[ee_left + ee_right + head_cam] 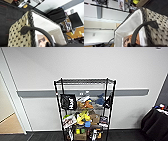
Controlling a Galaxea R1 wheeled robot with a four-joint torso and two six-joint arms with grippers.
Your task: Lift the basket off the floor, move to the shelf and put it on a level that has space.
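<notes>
Grey carpet floor [37, 136] and a pale wall frame the scene. Nearest, the basket [20, 37] hangs at both wrists: one black loop handle [37, 30] arches close under the left wrist camera, the other handle [140, 29] close under the right wrist camera. Jaw state cannot be told for either gripper; the fingers are not distinguishable. Cloth lining [130, 25] and a printed item lie inside the basket. Farther ahead stands the shelf [85, 109], lower tiers crowded, top level [83, 80] bare. Judged step: carry phase, facing the rack. Placement calls for raising the basket above that top tier
</notes>
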